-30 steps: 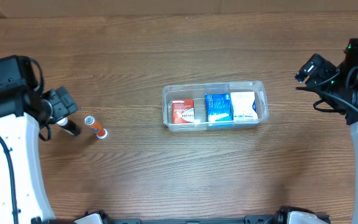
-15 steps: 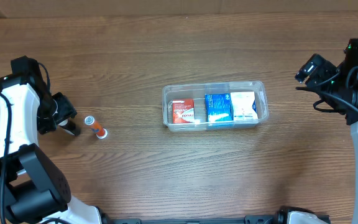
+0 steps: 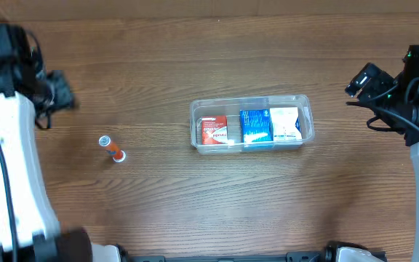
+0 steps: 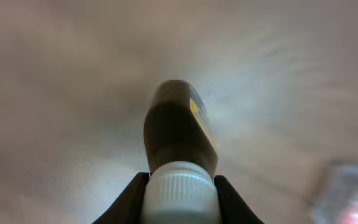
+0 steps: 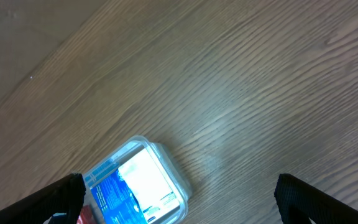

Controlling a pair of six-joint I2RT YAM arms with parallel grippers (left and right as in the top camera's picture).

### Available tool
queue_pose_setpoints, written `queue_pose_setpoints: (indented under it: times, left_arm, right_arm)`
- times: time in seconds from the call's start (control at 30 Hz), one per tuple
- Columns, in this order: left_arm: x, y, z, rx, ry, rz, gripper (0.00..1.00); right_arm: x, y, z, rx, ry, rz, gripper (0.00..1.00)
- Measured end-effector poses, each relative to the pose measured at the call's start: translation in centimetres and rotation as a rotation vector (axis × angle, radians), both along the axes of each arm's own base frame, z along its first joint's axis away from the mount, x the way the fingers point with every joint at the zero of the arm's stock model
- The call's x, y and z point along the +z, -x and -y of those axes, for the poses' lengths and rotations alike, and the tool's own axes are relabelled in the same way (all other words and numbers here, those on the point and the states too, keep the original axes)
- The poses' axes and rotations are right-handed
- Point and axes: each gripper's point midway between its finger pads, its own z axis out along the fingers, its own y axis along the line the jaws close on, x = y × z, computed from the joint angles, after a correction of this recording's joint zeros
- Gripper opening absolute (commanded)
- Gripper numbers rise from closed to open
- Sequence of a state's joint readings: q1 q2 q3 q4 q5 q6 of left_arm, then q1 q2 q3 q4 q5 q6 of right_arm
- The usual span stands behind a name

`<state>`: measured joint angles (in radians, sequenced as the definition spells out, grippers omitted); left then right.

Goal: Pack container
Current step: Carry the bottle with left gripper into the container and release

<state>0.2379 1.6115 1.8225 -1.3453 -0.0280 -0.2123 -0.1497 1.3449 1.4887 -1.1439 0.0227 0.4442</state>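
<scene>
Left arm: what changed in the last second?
The left gripper, shut on the dark bottle, lifted it off the table and away toward the far left. The orange tube, the container and the right gripper stayed put.

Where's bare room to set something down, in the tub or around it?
In the container, only the strip along the far wall and the gap between the red and blue boxes are bare; the red box, blue box and white box crowd the rest. Open table lies between the orange tube and the container.

In the left wrist view, the dark, white-capped bottle point(image 4: 180, 134) is cropped at the bottom edge, and the clear plastic rectangular container point(image 4: 352, 194) is only a blur.
</scene>
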Motion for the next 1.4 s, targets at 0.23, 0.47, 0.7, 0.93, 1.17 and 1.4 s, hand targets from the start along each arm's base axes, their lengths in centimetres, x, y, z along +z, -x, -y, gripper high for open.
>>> queue_pose_setpoints:
  times: [0.23,0.47,0.7,0.93,1.17,1.4]
  left_arm:
    - [9.6,2.0,21.0,-0.599,0.055,0.333,0.08]
    - [-1.8,-0.8,32.9,-0.827,0.074,0.089,0.09]
    - [-9.2,-1.4,37.3,-0.934,0.041,-0.044,0.11]
    - [-13.0,-2.2,37.4,-0.935,0.006,-0.115,0.17]
    - [-15.9,-2.9,37.1,-0.933,-0.048,-0.161,0.28]
    - [-15.9,-3.5,37.5,-0.945,-0.052,-0.133,0.52]
  right_arm:
    - [0.0,0.0,0.0,-0.001,0.000,0.000,1.00]
    - [0.0,0.0,0.0,0.000,0.000,0.000,1.00]
    - [0.0,0.0,0.0,0.000,0.000,0.000,1.00]
    - [0.0,0.0,0.0,0.000,0.000,0.000,1.00]
    - [0.0,0.0,0.0,0.001,0.000,0.000,1.00]
    - [0.0,0.0,0.0,-0.001,0.000,0.000,1.00]
